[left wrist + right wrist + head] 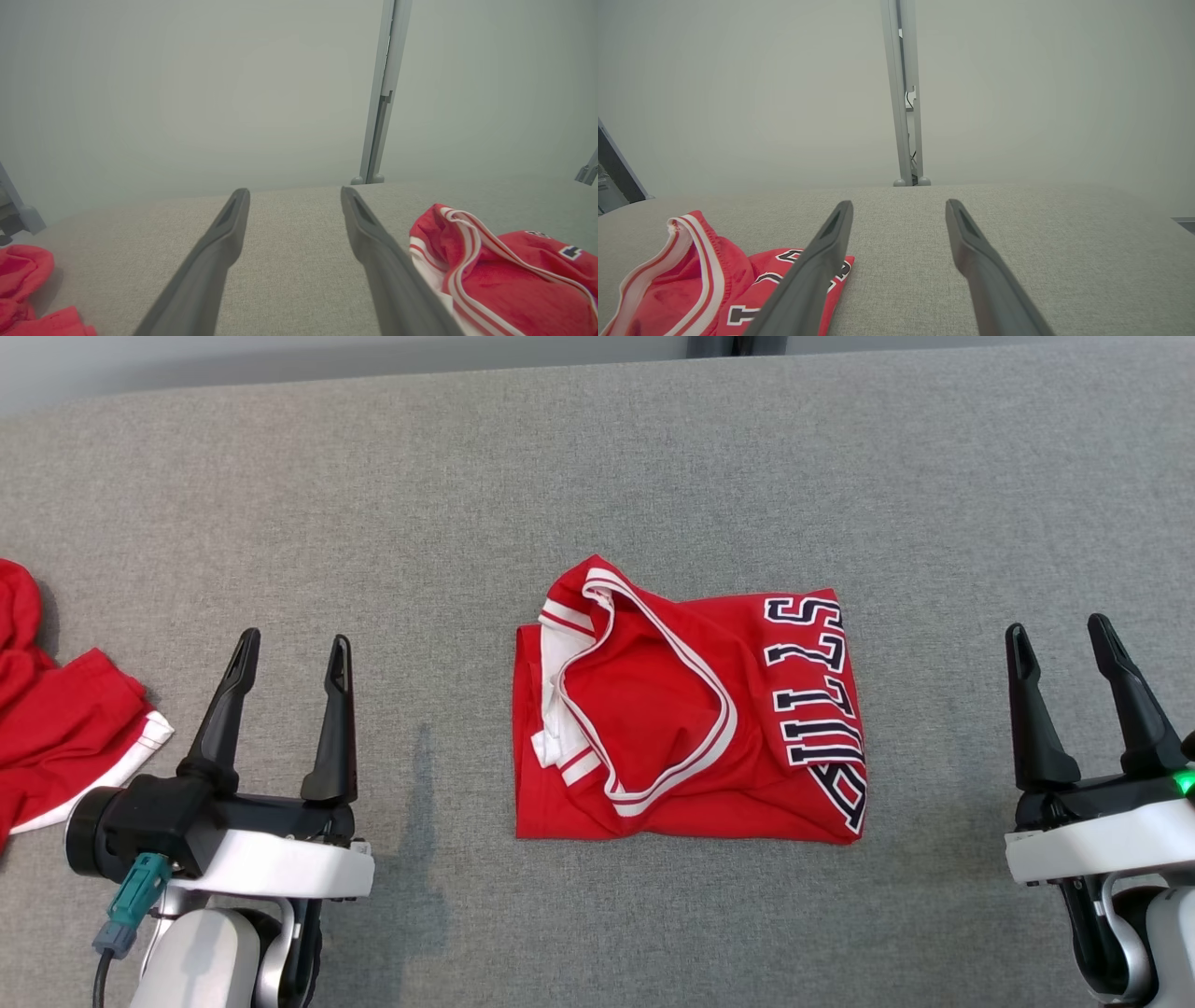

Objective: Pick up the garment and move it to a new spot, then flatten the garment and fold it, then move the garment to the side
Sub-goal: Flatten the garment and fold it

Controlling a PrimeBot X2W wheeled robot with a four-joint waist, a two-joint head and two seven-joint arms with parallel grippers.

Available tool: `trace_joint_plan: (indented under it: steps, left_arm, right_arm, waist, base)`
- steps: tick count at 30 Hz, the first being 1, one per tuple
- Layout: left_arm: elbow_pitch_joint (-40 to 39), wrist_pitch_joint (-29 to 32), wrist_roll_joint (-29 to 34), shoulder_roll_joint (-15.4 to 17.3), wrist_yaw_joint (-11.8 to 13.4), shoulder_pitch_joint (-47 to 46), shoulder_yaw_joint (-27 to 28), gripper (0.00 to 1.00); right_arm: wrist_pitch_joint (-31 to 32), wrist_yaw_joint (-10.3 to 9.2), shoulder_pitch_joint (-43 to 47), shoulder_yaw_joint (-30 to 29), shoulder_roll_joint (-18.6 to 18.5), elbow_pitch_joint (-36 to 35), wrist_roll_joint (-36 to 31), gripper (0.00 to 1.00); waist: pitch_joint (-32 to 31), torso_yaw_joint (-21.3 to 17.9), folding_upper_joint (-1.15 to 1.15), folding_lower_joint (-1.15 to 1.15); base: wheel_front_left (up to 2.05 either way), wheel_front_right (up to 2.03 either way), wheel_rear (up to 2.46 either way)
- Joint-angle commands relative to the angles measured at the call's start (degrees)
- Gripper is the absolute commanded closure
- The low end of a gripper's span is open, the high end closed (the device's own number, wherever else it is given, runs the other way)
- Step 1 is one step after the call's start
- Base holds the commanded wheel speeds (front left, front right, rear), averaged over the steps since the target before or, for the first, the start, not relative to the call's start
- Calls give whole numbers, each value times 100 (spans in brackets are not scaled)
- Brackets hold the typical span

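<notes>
The garment [691, 709], a red jersey with white trim and dark lettering, lies as a rough folded square in the middle of the grey table [597, 457]. Its striped opening [653, 700] puffs up on the top layer instead of lying flat. I judge the fold done, or nearly so, with the move to the side left, and that is where it can go wrong. If I pinch only the top layer, the stack will peel open as I lift. If a finger slips inside that loose striped loop, it will snag and drag the fold apart. The table's cloth cover looks grippy, so sliding rather than lifting would likely bunch the lower layers. My left gripper [295, 639] stands at 9 o'clock of the jersey and my right gripper [1058, 625] at 3 o'clock. Both are well apart from it, jaws spread wide, with nothing in them. Uneven closing or lifting between the two would skew the square. At the far 9 o'clock edge lies another red cloth [56, 728], and setting the jersey down there risks tangling the two.
</notes>
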Motion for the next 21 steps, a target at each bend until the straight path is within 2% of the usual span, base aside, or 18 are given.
trace_joint_plan:
  steps: [1, 9, 10, 11, 12, 21]
  left_arm:
    - [-28, 1, -27, 29, 34, -62, 6, 0]
    - [-63, 5, -43, 47, 50, -78, -21, 0]
    - [-77, 7, -38, 58, 54, -106, -33, 0]
    - [-85, 6, -40, 58, 55, -124, -39, 0]
    - [-89, 4, -43, 58, 56, -135, -45, 0]
    - [-54, -43, -108, -34, 8, -259, -121, 0]
  right_arm:
    - [19, -2, 31, -25, -14, -35, -16, 0]
    - [84, -2, -22, -13, -42, -48, -51, 0]
    - [118, -2, -105, 61, -61, -68, -75, 24]
    - [158, -2, -129, 122, -71, -66, -80, 73]
    - [198, -2, -144, 216, -73, -56, -64, 100]
    - [473, -2, -472, 1498, -162, 376, 84, 100]
  waist:
    - [-2, 6, 0, 0]
    - [6, 26, 0, 0]
    - [27, 40, 0, 0]
    - [41, 52, 0, 0]
    - [56, 65, 0, 0]
    - [208, 264, 0, 0]
  base:
    - [0, 0, 0]
    - [0, 0, 0]
    - [0, 0, 0]
    - [0, 0, 0]
    - [0, 0, 0]
    - [0, 0, 0]
